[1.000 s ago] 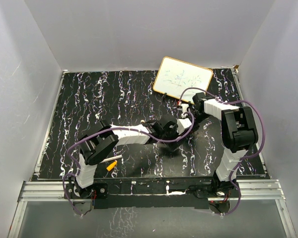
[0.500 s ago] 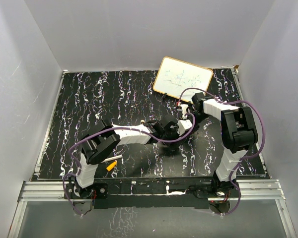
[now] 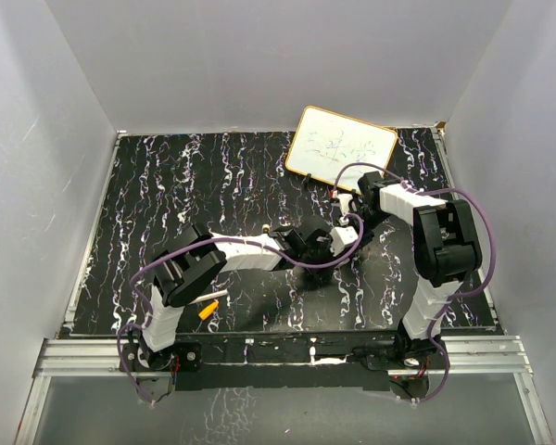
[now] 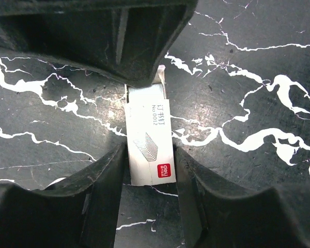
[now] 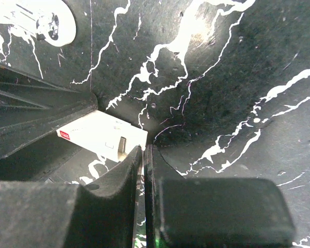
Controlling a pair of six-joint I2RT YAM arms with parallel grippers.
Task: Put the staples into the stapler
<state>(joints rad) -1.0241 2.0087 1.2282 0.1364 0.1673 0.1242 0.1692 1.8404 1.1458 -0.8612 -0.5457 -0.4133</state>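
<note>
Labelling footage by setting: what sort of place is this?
Probably a robotics lab test cell: white walls box in a black marbled table, left arm and right arm are mounted on an aluminium rail, whiteboard behind.

An orange piece (image 3: 207,311) lies beside a white stick (image 3: 213,297); whiteboard (image 3: 340,148) well apart.

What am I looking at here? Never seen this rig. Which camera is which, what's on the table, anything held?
Two small robot arms are bolted at the near edge of a table, each ending in a two-finger gripper. The wide picture looks down from above and behind; the other two come from a camera on each wrist. On the black marbled top are a whiteboard, an orange piece, a white stick and, mid-table, a small white staple box. The left gripper flanks the box's long sides closely; a firm grip isn't certain. The right gripper is shut, empty, its tips at the box's end.
</note>
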